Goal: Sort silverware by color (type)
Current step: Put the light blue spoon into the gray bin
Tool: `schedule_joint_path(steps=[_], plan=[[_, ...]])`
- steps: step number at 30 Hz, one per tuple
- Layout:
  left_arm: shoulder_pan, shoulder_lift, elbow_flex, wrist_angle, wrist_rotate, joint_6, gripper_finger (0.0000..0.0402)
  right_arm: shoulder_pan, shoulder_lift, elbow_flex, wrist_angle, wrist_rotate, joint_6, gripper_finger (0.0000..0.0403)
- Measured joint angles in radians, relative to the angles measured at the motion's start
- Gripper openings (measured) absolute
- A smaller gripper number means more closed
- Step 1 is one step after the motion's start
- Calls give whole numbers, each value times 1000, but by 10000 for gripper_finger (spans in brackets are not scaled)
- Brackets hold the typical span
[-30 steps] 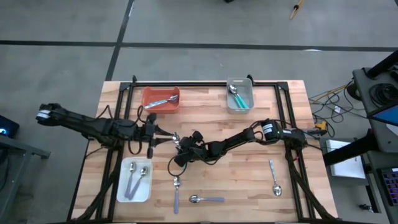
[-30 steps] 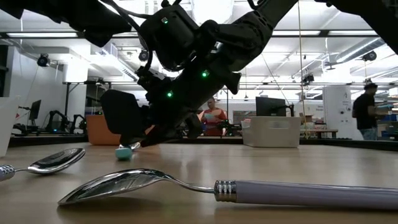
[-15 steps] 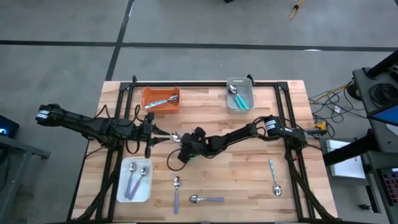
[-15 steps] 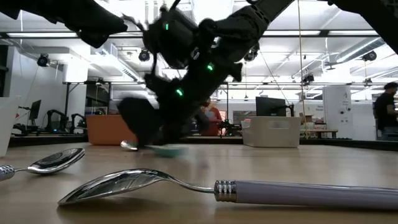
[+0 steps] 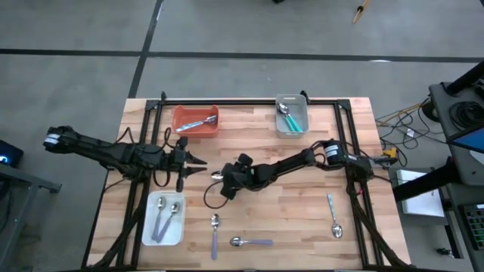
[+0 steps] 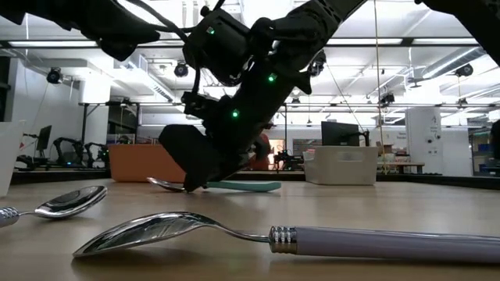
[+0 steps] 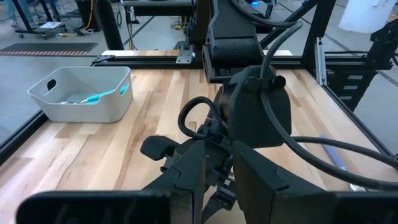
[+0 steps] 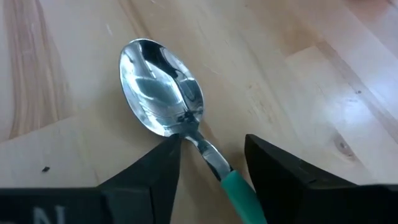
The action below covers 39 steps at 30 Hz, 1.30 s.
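Note:
A teal-handled spoon (image 8: 160, 87) lies on the wooden table near its middle, bowl up. Its shiny bowl (image 5: 217, 176) shows in the high view and its teal handle (image 6: 246, 186) in the low view. My right gripper (image 8: 211, 146) is open and slants down over it, one finger on each side of the spoon's thin neck. My left gripper (image 5: 200, 162) hangs just left of it, above the table, open with nothing between its fingers. My right gripper straddles the spoon's neck (image 8: 208, 154) from above at a slant, with a gap on one side. One fingertip (image 8: 166, 155) stands right at the base of the bowl; whether it touches I cannot tell. The spoon rests on the table.
The orange tray (image 5: 180, 113) holds a pale spoon, the grey tray (image 5: 278, 128) teal ones, and the white tray (image 5: 148, 227) two lavender ones. Loose on the near side lie two lavender spoons (image 5: 215, 236) (image 5: 251, 242) and a pale blue spoon (image 5: 333, 215).
My right gripper has risen a little, rolled, and shifted over the teal spoon. The spoon has turned about on the table: only its teal end faced the low view before, and now bowl and handle lie lengthwise across it.

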Motion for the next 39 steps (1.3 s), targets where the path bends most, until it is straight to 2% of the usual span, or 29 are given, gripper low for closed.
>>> schedule_joint_path(steps=[6,15,27,33,39], plan=[[0,0,0,2,0,0,63,-17,-1,-7,5,-71,-7,130],[0,0,0,4,0,0,63,-29,-2,-17,2,-76,-7,23],[0,0,0,10,0,1,63,-21,-39,-20,-4,-83,-7,24],[0,0,0,56,0,8,63,-15,-65,-21,-61,-89,-13,24],[0,0,0,61,0,2,63,16,-90,-21,-167,-13,56,23]])
